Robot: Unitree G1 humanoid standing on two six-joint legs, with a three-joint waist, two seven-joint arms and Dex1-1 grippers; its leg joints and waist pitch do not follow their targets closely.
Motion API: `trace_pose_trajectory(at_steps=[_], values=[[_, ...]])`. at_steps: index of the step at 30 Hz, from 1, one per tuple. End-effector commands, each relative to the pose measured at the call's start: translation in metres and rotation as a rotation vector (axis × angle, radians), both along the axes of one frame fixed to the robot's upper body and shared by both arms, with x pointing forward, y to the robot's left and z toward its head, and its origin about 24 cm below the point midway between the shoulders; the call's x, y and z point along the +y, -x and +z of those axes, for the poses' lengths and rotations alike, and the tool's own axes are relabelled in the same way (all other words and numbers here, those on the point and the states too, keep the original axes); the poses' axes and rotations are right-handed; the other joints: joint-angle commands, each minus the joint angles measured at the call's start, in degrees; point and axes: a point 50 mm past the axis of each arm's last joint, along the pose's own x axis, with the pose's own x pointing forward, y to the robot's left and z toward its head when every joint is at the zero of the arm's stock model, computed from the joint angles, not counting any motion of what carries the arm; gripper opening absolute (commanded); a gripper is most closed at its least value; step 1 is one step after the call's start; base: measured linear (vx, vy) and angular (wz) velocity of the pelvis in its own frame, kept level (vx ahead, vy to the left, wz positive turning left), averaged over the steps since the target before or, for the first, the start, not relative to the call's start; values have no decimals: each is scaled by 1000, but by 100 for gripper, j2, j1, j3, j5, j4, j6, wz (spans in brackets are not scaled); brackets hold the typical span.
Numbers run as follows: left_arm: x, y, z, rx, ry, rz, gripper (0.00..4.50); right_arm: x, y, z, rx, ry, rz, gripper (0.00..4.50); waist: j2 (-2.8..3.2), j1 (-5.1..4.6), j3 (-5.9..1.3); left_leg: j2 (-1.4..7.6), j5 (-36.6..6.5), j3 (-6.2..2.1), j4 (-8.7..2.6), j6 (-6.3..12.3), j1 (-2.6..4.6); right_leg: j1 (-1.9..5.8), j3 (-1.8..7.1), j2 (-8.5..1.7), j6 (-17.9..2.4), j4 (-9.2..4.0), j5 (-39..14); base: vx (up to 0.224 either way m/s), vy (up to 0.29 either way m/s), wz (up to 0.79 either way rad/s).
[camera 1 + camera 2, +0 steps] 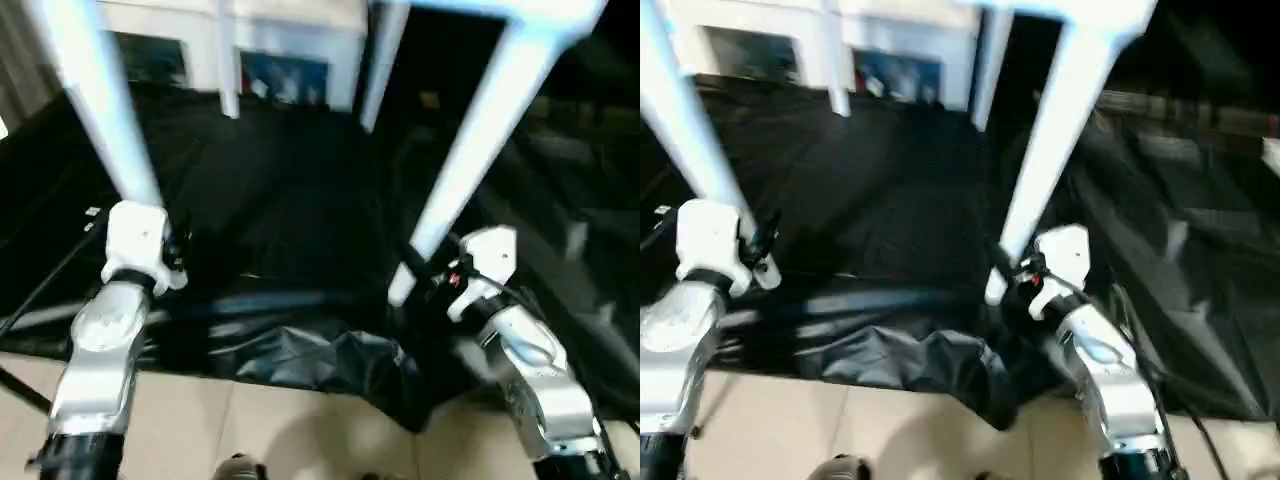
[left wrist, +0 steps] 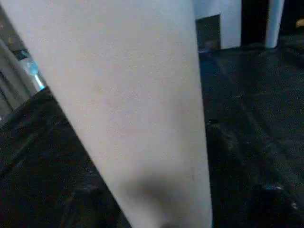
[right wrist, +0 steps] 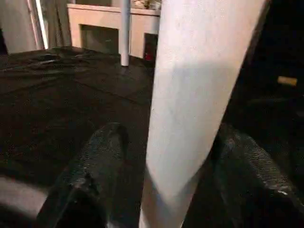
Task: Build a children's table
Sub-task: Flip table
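The children's table stands upright on its white legs, its tabletop [image 1: 1070, 8] at the upper edge of the head views. My left gripper [image 1: 172, 250] is at the near left leg [image 1: 100, 90], whose lower end shows just to the right of my white wrist. In the left wrist view that leg [image 2: 142, 118] stands between dark fingers [image 2: 273, 202] with gaps on both sides, so the gripper is open. My right gripper [image 1: 432, 272] sits around the near right leg [image 1: 480, 130] close to its foot. Its fingers [image 3: 95, 166] flank the leg [image 3: 190, 95] without pressing it. Two far legs [image 1: 228, 60] stand behind.
A black cloth [image 1: 290, 220] covers the floor under the table, bunched into folds at its near edge [image 1: 330, 365]. Beige floor tiles [image 1: 300, 430] lie in front of it. A white cabinet [image 1: 290, 40] stands at the back behind the far legs.
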Motion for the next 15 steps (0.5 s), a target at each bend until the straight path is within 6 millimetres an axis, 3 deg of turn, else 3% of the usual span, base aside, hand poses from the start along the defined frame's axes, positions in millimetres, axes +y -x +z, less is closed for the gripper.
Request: trace_pose_trajectory(at_steps=[1,3,9,11,13,15], values=[[3,8,6,-31,-4,-12,310,-1,5,3,4,-41,-13,335,39,-16,-257,241,-3003,-168,-558,-179,91,102,156,-275,-316,-509,-3051,0,0,0],[5,11,6,-33,-1,-5,326,-2,8,3,12,-50,-17,354,57,0,-270,242,-3027,-154,-535,-198,156,47,165,-249,-302,-512,-2998,0,0,0],[6,45,0,-32,35,4,376,-8,26,5,38,-92,-55,401,109,18,-272,267,-2860,-122,-551,-163,146,81,193,-178,-450,-432,-2115,19,0,0],[0,59,0,-40,81,-8,392,-13,32,9,34,-91,-103,412,100,33,-271,283,-2717,-111,-556,-148,129,105,200,-172,-502,-411,-1813,71,0,2],[-4,66,-1,-37,124,-12,397,-17,36,11,37,-100,-141,413,104,54,-274,273,-2666,-86,-534,-128,161,82,209,-151,-503,-404,-1678,55,-3,4],[-11,75,-3,-22,151,-20,397,-22,40,11,64,-92,-174,413,95,69,-270,280,-2535,-84,-532,-104,144,121,218,-148,-501,-382,-1484,0,0,0]])
